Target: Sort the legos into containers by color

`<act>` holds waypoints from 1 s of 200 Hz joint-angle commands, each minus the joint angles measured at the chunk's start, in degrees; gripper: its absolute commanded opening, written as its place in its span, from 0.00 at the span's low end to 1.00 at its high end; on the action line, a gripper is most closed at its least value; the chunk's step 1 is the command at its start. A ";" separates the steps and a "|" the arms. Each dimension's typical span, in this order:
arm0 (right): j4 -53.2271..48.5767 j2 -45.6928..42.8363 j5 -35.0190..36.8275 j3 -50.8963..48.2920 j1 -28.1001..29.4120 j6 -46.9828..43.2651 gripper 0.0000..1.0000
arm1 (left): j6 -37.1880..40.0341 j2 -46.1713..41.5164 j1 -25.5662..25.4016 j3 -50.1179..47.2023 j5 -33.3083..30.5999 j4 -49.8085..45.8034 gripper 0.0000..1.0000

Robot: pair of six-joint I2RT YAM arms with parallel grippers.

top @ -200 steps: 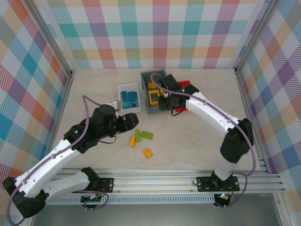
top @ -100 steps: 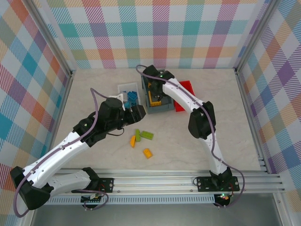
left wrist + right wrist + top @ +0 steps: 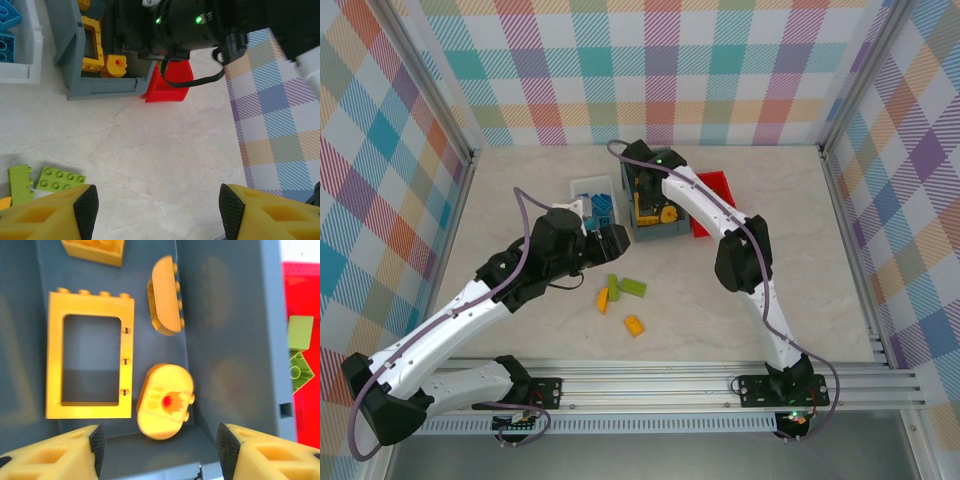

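Observation:
My right gripper (image 3: 160, 450) hangs open over the grey bin (image 3: 230, 315). Under its jaws a rounded yellow lego with a red dot (image 3: 165, 402) lies loose on the bin floor. Beside it lie a hollow yellow frame (image 3: 90, 355), another rounded yellow piece (image 3: 165, 295) and a yellow brick (image 3: 95, 250). From above, the right gripper (image 3: 645, 195) covers part of the grey bin (image 3: 655, 230). My left gripper (image 3: 157, 212) is open over bare table, with nothing between its fingers. Two green legos (image 3: 60, 179) (image 3: 20, 184) lie just in front of it.
The white tray (image 3: 582, 186) holds blue bricks (image 3: 600, 207) just behind the left gripper (image 3: 610, 240). The red bin (image 3: 300, 290) holds two green bricks (image 3: 300, 330). Two green bricks (image 3: 628, 287) and two orange ones (image 3: 603, 300) (image 3: 634, 325) lie on the table in front.
The right gripper reached deeper over the grey bin and opened, letting go of the rounded yellow lego. The left arm moved only a little.

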 commanded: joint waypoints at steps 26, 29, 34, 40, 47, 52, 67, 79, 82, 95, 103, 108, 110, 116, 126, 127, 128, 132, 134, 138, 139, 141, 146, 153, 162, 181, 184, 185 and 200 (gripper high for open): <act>1.52 -18.39 -3.16 -1.62 2.10 -0.82 0.61 | 10.87 5.59 -0.80 4.54 0.16 -9.10 0.68; 2.50 -19.86 -3.80 -3.23 2.08 -0.92 0.61 | 12.15 6.25 -0.87 5.02 0.29 -9.98 0.69; 4.06 -22.77 -5.01 -6.27 2.10 -1.07 0.62 | 14.65 7.35 -0.82 5.78 0.44 -11.49 0.69; 6.35 -26.38 -6.48 -10.73 2.08 -1.17 0.62 | 17.79 8.66 -0.86 6.61 0.62 -13.23 0.69; 9.58 -31.29 -8.45 -16.73 2.07 -1.28 0.63 | 21.53 10.18 -0.80 7.54 0.85 -15.33 0.70; 12.20 -34.78 -10.30 -21.24 2.08 -1.42 0.64 | 24.22 11.34 -0.79 8.26 0.93 -16.64 0.70; 20.39 -45.59 -17.89 -35.56 2.03 -1.93 0.67 | 31.82 14.48 -0.74 9.65 1.00 -20.08 0.71; 25.25 -53.33 -23.66 -45.67 2.09 -2.03 0.69 | 36.65 16.61 -0.66 10.24 0.16 -21.68 0.72; 25.95 -54.96 -24.91 -47.92 2.08 -2.03 0.69 | 37.66 16.97 -0.70 10.24 -0.04 -21.86 0.72; 27.38 -61.65 -30.08 -55.95 2.17 -1.82 0.70 | 42.33 18.16 -0.62 9.91 -0.07 -21.74 0.72; 27.83 -65.60 -32.66 -60.73 2.21 -1.27 0.70 | 44.95 18.78 -0.69 9.81 0.85 -21.57 0.72; 28.09 -68.35 -34.14 -63.56 2.25 -0.71 0.71 | 46.49 19.04 -0.68 9.63 1.46 -21.35 0.72; 28.16 -69.33 -34.69 -64.56 2.25 -0.54 0.72 | 46.91 19.13 -0.74 9.63 1.58 -21.31 0.72; 28.29 -72.43 -36.64 -67.45 2.23 0.04 0.73 | 48.38 19.47 -0.77 9.55 1.68 -21.16 0.72; 27.86 -76.97 -39.45 -71.22 2.29 1.06 0.74 | 50.30 19.85 -0.75 9.50 1.73 -20.93 0.72; 27.82 -77.38 -39.66 -71.63 2.27 1.15 0.74 | 50.51 19.91 -0.73 9.48 1.78 -20.93 0.72; 27.71 -77.71 -39.90 -71.97 2.26 1.20 0.74 | 50.70 19.90 -0.71 9.46 1.84 -20.89 0.72; 27.47 -79.32 -40.83 -73.17 2.35 1.76 0.74 | 51.30 19.92 -0.63 9.38 1.88 -20.81 0.72; 27.33 -80.21 -41.28 -73.71 2.34 1.93 0.74 | 51.67 19.96 -0.71 9.37 1.90 -20.78 0.72; 27.03 -81.71 -41.99 -74.73 2.34 2.44 0.75 | 52.32 20.07 -0.67 9.32 2.05 -20.67 0.72; 26.96 -82.07 -42.16 -74.97 2.34 2.55 0.75 | 52.44 20.11 -0.64 9.30 2.07 -20.63 0.72; 26.85 -82.81 -42.40 -75.42 2.34 2.87 0.75 | 52.77 20.10 -0.71 9.28 2.13 -20.60 0.72; 26.33 -84.46 -42.85 -76.44 2.34 3.67 0.76 | 53.58 20.13 -0.72 9.21 2.61 -20.59 0.72; 25.73 -86.51 -43.25 -77.61 2.34 4.69 0.76 | 54.77 20.21 -0.70 9.11 3.55 -20.59 0.72; 24.90 -88.79 -43.24 -78.56 2.34 5.98 0.76 | 56.25 20.30 -0.74 8.79 3.85 -20.66 0.72; 23.11 -91.23 -42.24 -78.99 2.34 7.72 0.76 | 57.73 20.98 -0.73 8.75 2.49 -21.48 0.73; 23.03 -91.34 -42.25 -79.01 2.32 7.72 0.76 | 57.76 21.02 -0.72 8.83 2.37 -21.59 0.73; 22.99 -91.45 -42.25 -79.06 2.34 7.85 0.76 | 57.77 21.07 -0.71 8.83 2.36 -21.59 0.73; 23.47 -91.76 -42.45 -79.29 2.33 8.05 0.76 | 57.53 20.95 -0.73 8.55 2.18 -21.50 0.73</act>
